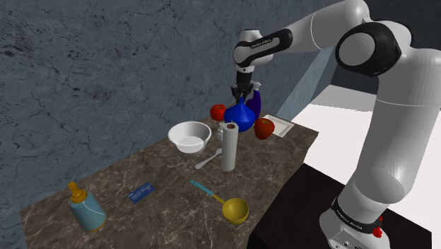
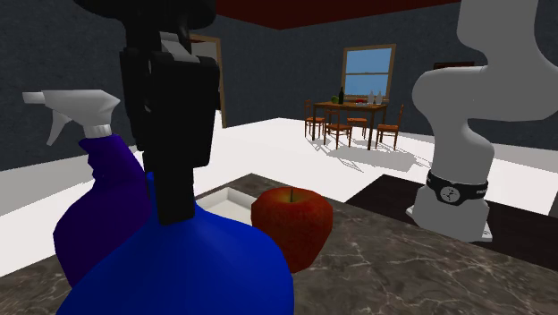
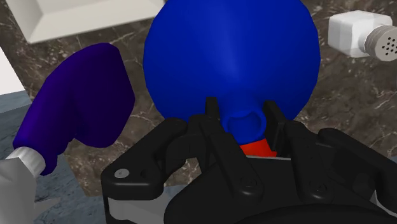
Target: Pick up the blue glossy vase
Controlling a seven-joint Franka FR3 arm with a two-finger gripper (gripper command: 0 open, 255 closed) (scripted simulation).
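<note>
The blue glossy vase has a round body and a narrow neck and stands at the far end of the dark marble table. My gripper comes down on it from above. In the wrist view the two black fingers clasp the neck of the vase on either side, so the gripper is shut on it. In the second exterior view the black gripper stands on top of the vase's blue body. I cannot tell whether the base touches the table.
A purple spray bottle stands close behind the vase, with red apples on either side. Nearby are a white tray, a white bowl, an upright paper roll, a spoon and a yellow scoop.
</note>
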